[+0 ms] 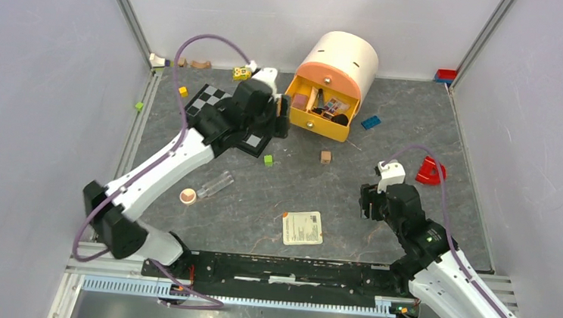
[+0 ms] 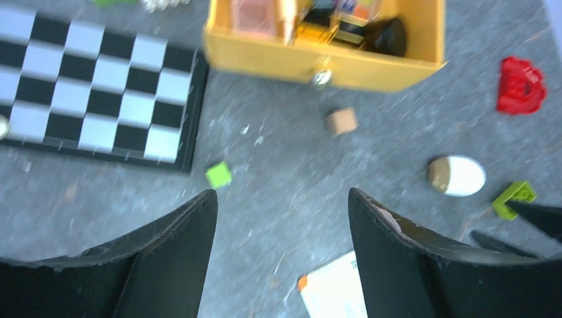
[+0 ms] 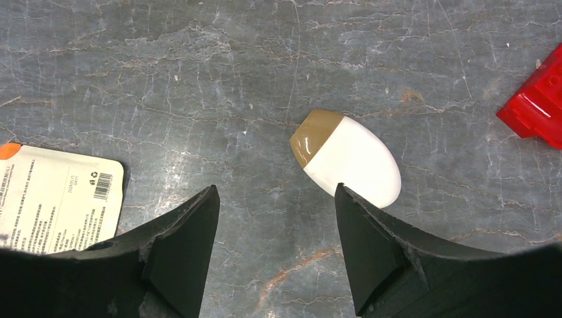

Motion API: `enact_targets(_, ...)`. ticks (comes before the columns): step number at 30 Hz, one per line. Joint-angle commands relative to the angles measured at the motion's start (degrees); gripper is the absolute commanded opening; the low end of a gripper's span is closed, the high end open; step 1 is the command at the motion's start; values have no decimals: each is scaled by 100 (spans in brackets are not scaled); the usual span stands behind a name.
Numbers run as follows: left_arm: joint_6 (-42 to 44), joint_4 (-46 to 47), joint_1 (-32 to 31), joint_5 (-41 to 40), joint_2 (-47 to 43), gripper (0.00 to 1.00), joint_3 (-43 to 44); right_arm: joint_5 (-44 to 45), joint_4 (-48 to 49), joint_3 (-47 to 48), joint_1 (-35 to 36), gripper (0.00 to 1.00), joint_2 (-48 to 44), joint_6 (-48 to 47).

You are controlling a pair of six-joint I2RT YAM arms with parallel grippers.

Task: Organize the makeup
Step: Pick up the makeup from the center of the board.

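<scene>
My right pincer is open and empty, hanging over the white egg sponge, which lies on the desk just past one finger. The left pincer is open too, near the yellow drawer with some makeup inside. The clear tube and peach compact lie loose by the left arm.

The grey marbled table carries a chessboard at ten o'clock, a yellow drawer at twelve and a blue brick at one. Near the middle lie a green cube and a tan cube. A red piece sits at three, a white egg-shaped sponge near four, a printed card at six, and a clear tube beside a round peach compact at eight.
</scene>
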Motion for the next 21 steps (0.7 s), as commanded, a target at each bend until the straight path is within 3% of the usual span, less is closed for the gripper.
enact_targets(1, -697, -141, 78, -749, -1227, 79, -1060, 22, 181, 46, 18, 71, -81, 61)
enact_targets(5, -938, -701, 231, -1210, -2085, 80, -1643, -6, 194, 41, 22, 71, -74, 41)
enact_targets(12, -1107, -1451, 909, -1501, -2807, 82, -1915, -91, 290, -43, 21, 71, -52, 7)
enact_targets(15, -1444, -1581, 1502, -1126, -2854, 83, -2169, -109, 326, -73, 17, 71, -16, -1)
enact_targets(21, -2243, -1394, 3361, 374, -2623, 83, -3303, -156, 357, -81, 21, 71, 41, -50)
